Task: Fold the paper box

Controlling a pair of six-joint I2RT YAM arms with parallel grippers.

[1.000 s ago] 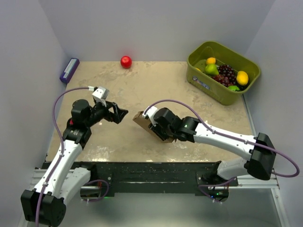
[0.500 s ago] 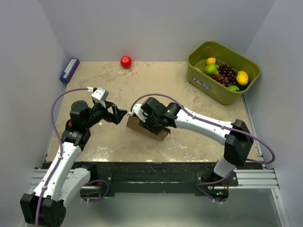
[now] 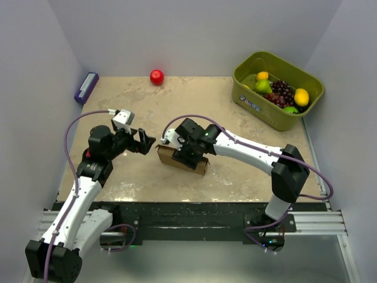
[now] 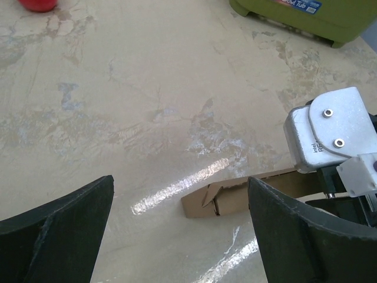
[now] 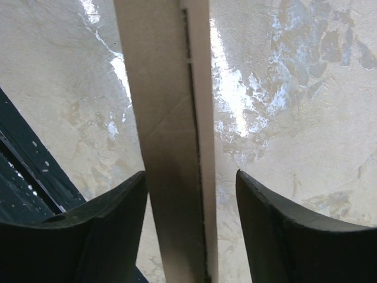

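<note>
The top camera looks down from high behind the near edge and sees the whole table (image 3: 177, 106). The left wrist camera looks low across the table, toward the green bin (image 4: 294, 15). The right wrist camera looks steeply down, from very near. All 3 views share the cardboard box (image 3: 171, 156).

Plain brown on the paper box (image 3: 174, 157), paler tan along one edge. Beige on the table (image 3: 194, 106), marbled with grey-blue veins. Bright red on the ball (image 3: 156, 76) at the far edge. Olive green on the bin (image 3: 274, 119) far right, with yellow, green and dark purple fruit inside. Purple on the block (image 3: 86, 87) far left. White with black joints on the arms (image 3: 79, 194), purple on the cables (image 3: 69, 132). Black on the left gripper (image 4: 181, 194) and right gripper (image 5: 191, 177).
</note>
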